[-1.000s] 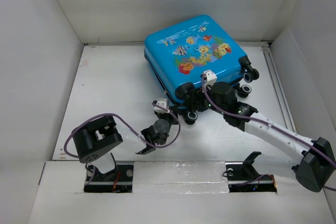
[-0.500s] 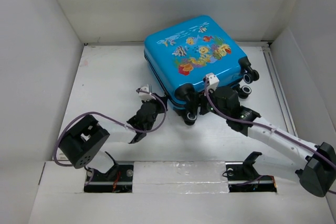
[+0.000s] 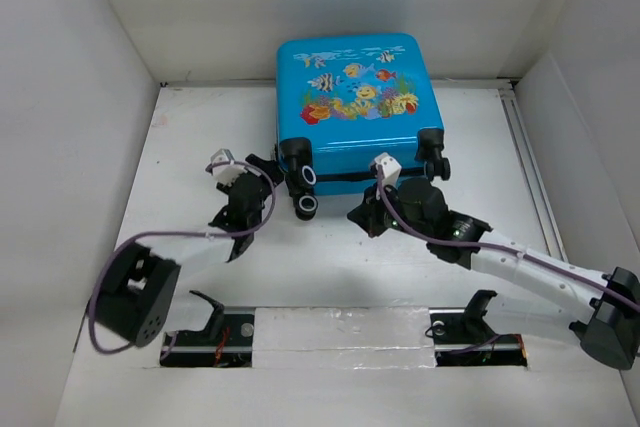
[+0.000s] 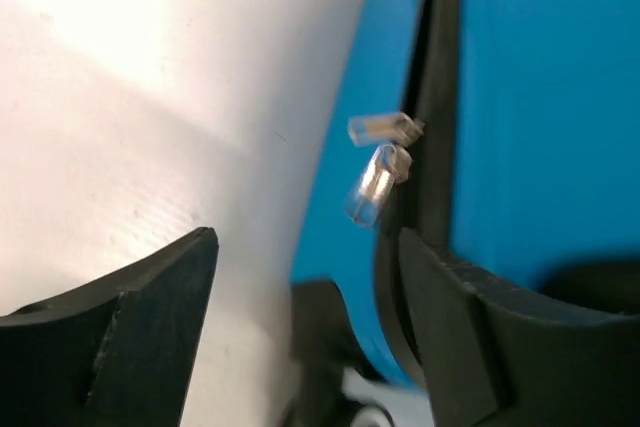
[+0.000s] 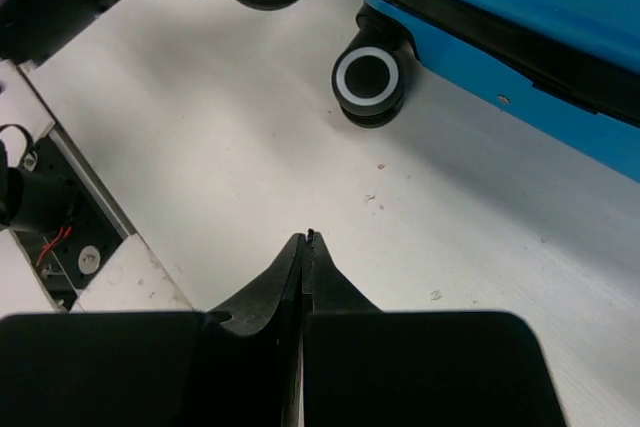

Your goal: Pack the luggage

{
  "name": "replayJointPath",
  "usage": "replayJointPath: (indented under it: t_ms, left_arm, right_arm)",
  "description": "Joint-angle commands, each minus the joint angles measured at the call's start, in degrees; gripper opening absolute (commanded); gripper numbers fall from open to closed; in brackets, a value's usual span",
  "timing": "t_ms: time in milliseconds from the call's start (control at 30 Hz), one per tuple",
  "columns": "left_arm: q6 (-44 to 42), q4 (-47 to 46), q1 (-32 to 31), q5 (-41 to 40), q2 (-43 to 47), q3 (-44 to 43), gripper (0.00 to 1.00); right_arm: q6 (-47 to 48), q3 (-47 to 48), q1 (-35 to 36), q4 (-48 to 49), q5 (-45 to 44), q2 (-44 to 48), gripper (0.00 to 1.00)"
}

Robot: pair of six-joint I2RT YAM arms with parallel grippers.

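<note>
From above, the closed luggage (image 3: 352, 107) lies far-centre on the table (image 3: 200, 127), turned square since a second ago. My left gripper (image 3: 268, 169) is plain to see beside it. Left wrist: jaws wide, luggage cropped. Right wrist: right gripper (image 5: 303, 247) pinched together, empty.

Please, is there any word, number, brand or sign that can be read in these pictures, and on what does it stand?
There is no readable text in any view.
The luggage bears only a print of fish and coral, with no letters or numbers.
</note>
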State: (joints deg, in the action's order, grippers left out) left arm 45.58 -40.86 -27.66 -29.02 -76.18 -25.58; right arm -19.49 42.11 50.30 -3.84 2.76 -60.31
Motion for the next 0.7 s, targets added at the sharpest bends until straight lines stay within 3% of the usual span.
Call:
replayJointPath:
  t_ms: [0, 33, 67, 167, 267, 300, 333, 433, 467, 500, 567, 667]
  left_arm:
    - [3.28, 1.46, -1.87, -4.11, 8.84, 4.39, 0.74]
    - [4.15, 3.31, -1.87, -4.12, 11.03, 5.45, 0.79]
    - [4.86, 4.9, -1.87, -6.03, 15.84, 6.41, 1.0]
    - [6.18, 11.84, -1.87, -8.59, 26.03, 9.76, 1.0]
    - [5.58, 18.7, -1.87, -8.6, 33.18, 10.29, 1.0]
    - [4.96, 19.67, -1.87, -6.43, 37.38, 10.29, 1.0]
    - [4.35, 21.59, -1.87, -5.1, 39.34, 10.29, 1.0]
    - [0.4, 23.19, -1.87, 2.62, 45.93, 10.29, 1.0]
    - [-2.05, 24.15, -1.87, 5.08, 47.25, 10.29, 1.0]
    - [-2.95, 24.86, -1.87, 7.37, 48.48, 10.29, 1.0]
    - [-4.01, 26.09, -1.87, 13.88, 51.91, 9.68, 1.0]
    - [-4.01, 29.25, -1.87, 17.33, 56.13, 8.36, 1.0]
  right_arm:
    - [-0.38, 0.96, 0.76, 2.87, -1.7, -0.07, 0.0]
    - [-0.38, 0.96, 0.76, 2.87, -1.71, 0.46, 0.0]
    - [-0.38, 0.96, 0.76, 2.87, -2.23, 1.24, 0.0]
    - [0.15, 0.96, 0.76, 1.65, -2.93, 2.48, 0.01]
    - [0.76, 0.96, 0.76, 1.64, -2.94, 3.88, 0.1]
    - [0.76, 0.96, 1.37, 1.64, -2.94, 3.89, 0.16]
    - [0.76, 0.96, 1.38, 1.64, -2.94, 4.58, 0.3]
    - [0.76, -0.18, 1.99, 1.64, -5.21, 6.78, 0.52]
    - [0.16, -0.97, 1.99, 1.64, -6.1, 8.35, 0.85]
    - [0.15, -0.97, 1.99, 1.64, -6.89, 9.15, 1.0]
    - [0.15, -2.38, 2.51, 0.5, -9.52, 10.92, 1.0]
    - [0.15, -3.69, 2.52, -0.82, -10.24, 15.13, 1.0]
